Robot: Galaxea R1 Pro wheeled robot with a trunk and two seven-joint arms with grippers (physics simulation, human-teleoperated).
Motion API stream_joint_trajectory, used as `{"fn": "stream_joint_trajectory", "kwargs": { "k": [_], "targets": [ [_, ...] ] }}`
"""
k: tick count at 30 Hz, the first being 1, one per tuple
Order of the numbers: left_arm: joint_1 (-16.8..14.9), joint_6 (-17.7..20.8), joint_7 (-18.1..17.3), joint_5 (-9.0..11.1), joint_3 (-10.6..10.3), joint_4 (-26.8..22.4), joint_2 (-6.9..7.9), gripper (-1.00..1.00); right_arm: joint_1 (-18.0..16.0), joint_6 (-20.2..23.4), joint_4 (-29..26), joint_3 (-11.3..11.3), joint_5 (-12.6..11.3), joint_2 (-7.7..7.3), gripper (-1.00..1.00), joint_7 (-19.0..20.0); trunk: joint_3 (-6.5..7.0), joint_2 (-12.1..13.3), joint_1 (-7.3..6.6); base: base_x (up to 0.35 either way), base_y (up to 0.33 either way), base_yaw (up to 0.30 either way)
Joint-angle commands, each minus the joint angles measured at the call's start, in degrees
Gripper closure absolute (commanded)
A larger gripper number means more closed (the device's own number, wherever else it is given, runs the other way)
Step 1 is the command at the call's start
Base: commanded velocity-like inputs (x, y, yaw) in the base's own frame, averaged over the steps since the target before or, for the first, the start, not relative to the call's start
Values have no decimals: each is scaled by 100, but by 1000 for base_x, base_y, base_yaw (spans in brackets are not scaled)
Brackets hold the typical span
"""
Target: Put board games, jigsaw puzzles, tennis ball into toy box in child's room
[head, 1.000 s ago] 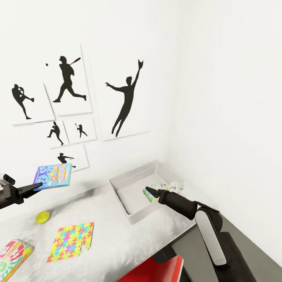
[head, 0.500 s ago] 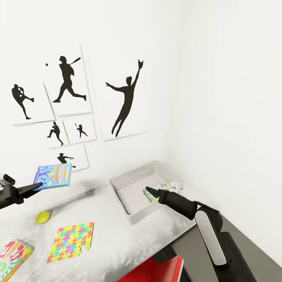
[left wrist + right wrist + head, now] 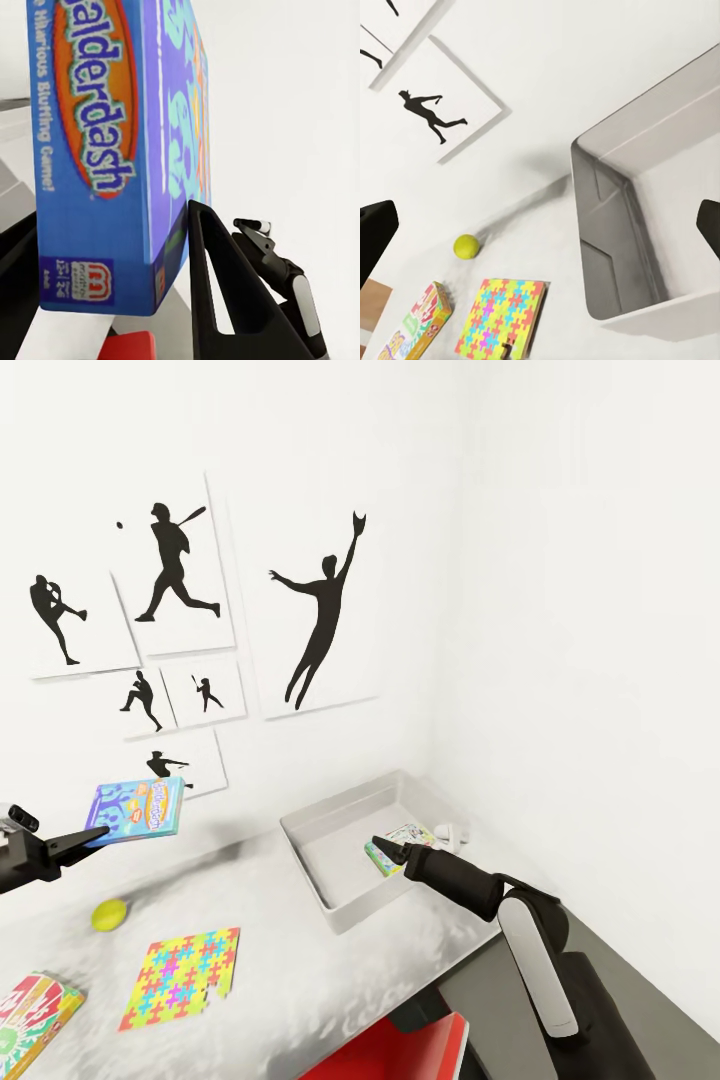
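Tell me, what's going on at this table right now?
Left end effector shut on blue game, held above table. Right end effector open over toy box; a game below it. Ball, puzzle still out.

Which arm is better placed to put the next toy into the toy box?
Left, probably: its claw already holds the blue Balderdash board game above the table, needing only a carry to the toy box.

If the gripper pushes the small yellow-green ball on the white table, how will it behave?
The small yellow-green ball is round and lies free on the flat white table, so it would probably roll away. It looks smaller than a gripper, so likely light. A grasp from both sides seems safer.
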Motion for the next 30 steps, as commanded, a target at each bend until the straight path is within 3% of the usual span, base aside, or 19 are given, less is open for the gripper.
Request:
{"fn": "stream_joint_trajectory", "kwargs": {
  "k": [1, 11, 21, 30],
  "targets": [
    [-5, 60, -24, -2, -1, 1, -13, 100, -6, 28, -7, -9, 8, 3, -100, 20, -13, -13, 4, 0, 0, 0],
    [-5, 55, -24, -22, -6, -24, -236, 100, -12, 31, -44, -24, 8, -57, -100, 168, -13, -13, 4, 0, 0, 0],
    [-12, 35, -24, -61, -32, -59, -592, 100, -14, 5, -95, -213, 8, -92, -100, 819, -13, -13, 4, 0, 0, 0],
    [-97, 45, -24, -71, -526, -64, -1133, 100, 1, 1, -106, -379, 8, -94, -100, 1103, -13, -13, 4, 0, 0, 0]
  ]
}}
